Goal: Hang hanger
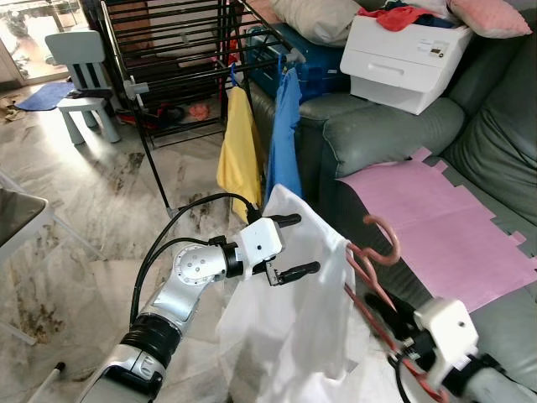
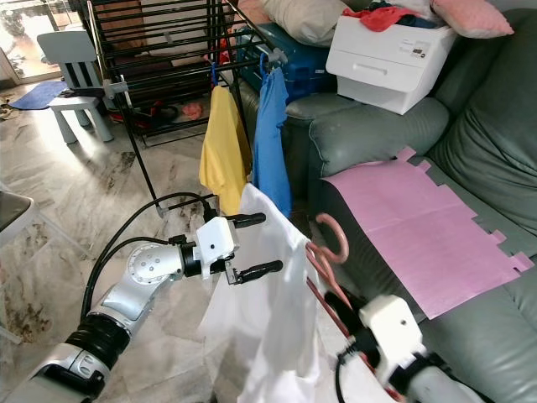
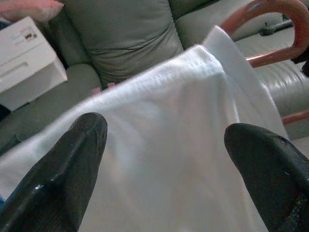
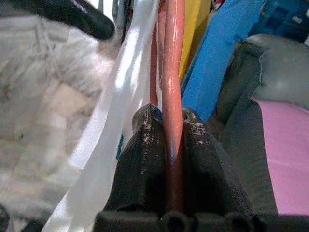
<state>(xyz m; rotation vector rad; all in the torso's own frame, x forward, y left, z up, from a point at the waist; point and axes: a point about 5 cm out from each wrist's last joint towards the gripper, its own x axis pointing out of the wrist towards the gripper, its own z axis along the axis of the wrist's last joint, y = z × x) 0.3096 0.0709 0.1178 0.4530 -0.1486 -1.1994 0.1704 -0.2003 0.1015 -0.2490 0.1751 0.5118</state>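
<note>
White box (image 1: 403,57) at 1 o'clock on the sofa arm, red and dark clothes (image 1: 401,15) piled in its open top. Blue crate (image 1: 309,60) just left of it, contents can't tell. Pink pillow (image 1: 491,15) at the far 1 o'clock corner.

Grey sofa (image 1: 394,138) runs down the right side, pink sheet (image 1: 440,227) spread flat on its seat at 3 o'clock. Black drying rack (image 1: 180,59) at 11–12 o'clock, yellow shirt (image 1: 239,151) and blue shirt (image 1: 284,138) hanging side by side from its near end. Pale blue child chair (image 1: 82,80) at 10 o'clock on the marble floor (image 1: 92,201).

Pink hanger (image 1: 376,252) at 4–5 o'clock, hook up near the sofa edge, well short of the rack. Right end effector (image 4: 166,140) clamped on the hanger's rod, fingers pressed on both sides. White shirt (image 1: 289,319) draped on the hanger, hanging at 6 o'clock.

Left end effector (image 1: 289,246) near centre, fingers (image 3: 72,164) spread apart, just at the white shirt's upper left edge; cloth lies between and beyond the tips, contact can't tell. Hanger hook at 3 o'clock from it.
</note>
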